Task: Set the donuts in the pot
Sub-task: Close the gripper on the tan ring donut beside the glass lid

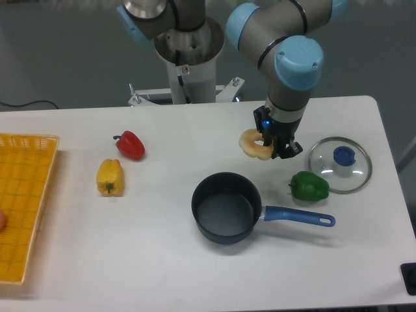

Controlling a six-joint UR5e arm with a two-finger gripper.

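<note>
A pale cream ring donut [252, 144] hangs tilted in the air, clear of the table, with my gripper [268, 147] shut on its right side. The dark blue-black pot [225, 208] stands open and empty below and to the left of the donut, its long blue handle [299, 216] pointing right. The gripper is behind and slightly right of the pot's rim.
A green pepper [309, 186] lies just right of the pot, by the handle. A glass lid with a blue knob [340, 164] rests at the right. A red pepper [131, 145] and a yellow pepper [110, 177] lie to the left, and a yellow basket [23, 201] sits at the left edge.
</note>
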